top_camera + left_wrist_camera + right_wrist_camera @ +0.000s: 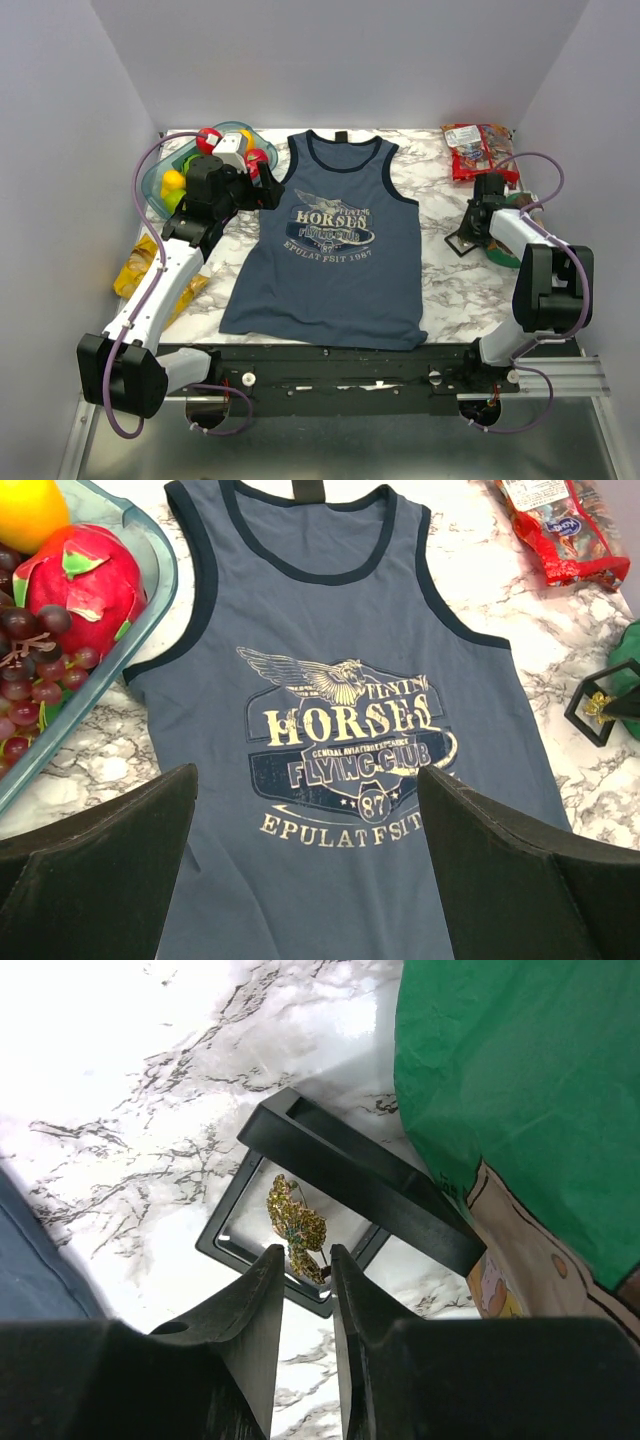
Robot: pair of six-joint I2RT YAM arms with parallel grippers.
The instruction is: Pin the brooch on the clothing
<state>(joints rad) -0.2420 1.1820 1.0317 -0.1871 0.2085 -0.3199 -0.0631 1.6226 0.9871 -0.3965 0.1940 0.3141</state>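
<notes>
Right tool (305, 1252) straddled the brooch (295, 1222), jaws narrowly apart, hold unclear; pinching only its tip might drop it.

The brooch (297, 1230) glittered like rough gold metal; the clothing (335, 270) was matt blue cloth; the tabletop (450, 290) gleamed, glossy marble-patterned.

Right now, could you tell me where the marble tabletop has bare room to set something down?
Bare marble lies between the slate-blue tank top and the black-framed square box, and toward the red snack packet. The left is crowded: clear fruit tray, yellow packet.
</notes>
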